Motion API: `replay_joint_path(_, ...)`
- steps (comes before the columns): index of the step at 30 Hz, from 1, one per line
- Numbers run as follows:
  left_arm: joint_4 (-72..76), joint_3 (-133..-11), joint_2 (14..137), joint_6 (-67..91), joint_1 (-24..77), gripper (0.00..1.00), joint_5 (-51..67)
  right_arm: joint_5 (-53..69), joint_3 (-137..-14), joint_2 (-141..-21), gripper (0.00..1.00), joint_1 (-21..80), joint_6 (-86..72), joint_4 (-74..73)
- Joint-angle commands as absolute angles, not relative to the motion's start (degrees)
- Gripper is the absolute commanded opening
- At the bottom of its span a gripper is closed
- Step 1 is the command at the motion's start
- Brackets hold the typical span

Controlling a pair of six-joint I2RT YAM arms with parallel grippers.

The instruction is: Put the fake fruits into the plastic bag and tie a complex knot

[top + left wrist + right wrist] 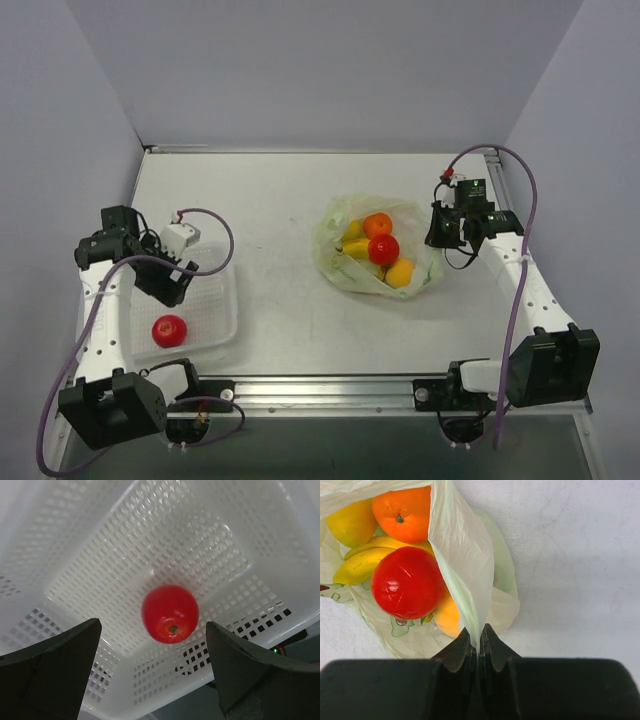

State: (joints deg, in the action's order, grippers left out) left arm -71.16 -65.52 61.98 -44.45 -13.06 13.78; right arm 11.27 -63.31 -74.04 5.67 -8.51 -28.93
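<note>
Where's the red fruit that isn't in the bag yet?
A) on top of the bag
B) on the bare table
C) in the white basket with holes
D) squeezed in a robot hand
C: the red apple sits alone on the floor of the white basket, with nothing gripping it. The plastic bag, pinched by the right hand, holds the other fruits.

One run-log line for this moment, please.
left gripper: open above red apple in basket | right gripper: shut on plastic bag | tying: not started
</note>
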Motion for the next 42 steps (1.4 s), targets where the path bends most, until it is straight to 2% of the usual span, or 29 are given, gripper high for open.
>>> replay_joint_path(1, -79.5, -64.1, 65.4, -47.1, -14.3, 0.97, 8.4, 12.1, -64.2, -74.0, 0.0, 5.8, -7.7, -30.2)
replay_joint_path(5, -77.9, -60.3, 69.0, -40.5, -14.3, 0.97, 3.5, 12.8, -64.1, -73.9, 0.0, 6.0, -7.8, -30.4)
replay_joint_path(13, -73.1, -55.1, 74.2, -39.5, -14.4, 0.97, -3.0, 13.4, -63.7, -73.1, 0.0, 5.9, -7.1, -30.4)
replay_joint_path(25, -70.0, -52.4, 82.9, -37.7, -14.4, 0.97, -1.0, 13.4, -64.2, -73.3, 0.0, 5.6, -6.3, -30.3)
replay_joint_path(27, -69.9, -54.5, 84.0, -37.1, -14.4, 0.92, -0.3, 13.4, -64.2, -73.2, 0.0, 5.5, -6.2, -30.3)
replay_joint_path(28, -70.3, -55.5, 84.0, -36.8, -14.3, 0.86, 0.0, 13.4, -64.2, -73.2, 0.0, 5.6, -6.2, -30.3)
replay_joint_path(29, -70.8, -56.9, 84.1, -36.7, -14.3, 0.74, 0.0, 13.4, -64.1, -73.0, 0.0, 5.6, -6.2, -30.4)
replay_joint_path(32, -73.9, -64.3, 83.4, -35.4, -14.4, 0.68, 4.2, 13.4, -63.6, -73.1, 0.0, 5.4, -6.2, -30.2)
replay_joint_path(33, -75.0, -68.4, 83.3, -35.3, -14.2, 0.61, 6.1, 13.6, -63.5, -73.3, 0.0, 5.5, -6.2, -30.2)
replay_joint_path(36, -80.3, -76.3, 83.8, -35.0, -13.5, 0.56, 10.5, 14.1, -63.5, -73.7, 0.0, 5.5, -6.5, -30.2)
replay_joint_path(39, -86.0, -89.8, 84.7, -35.1, -11.8, 0.56, 20.4, 14.7, -63.8, -74.2, 0.0, 5.4, -6.7, -30.2)
replay_joint_path(42, -85.5, -100.4, 85.2, -32.6, -3.5, 0.55, 25.7, 15.2, -64.2, -74.9, 0.0, 5.4, -6.9, -30.3)
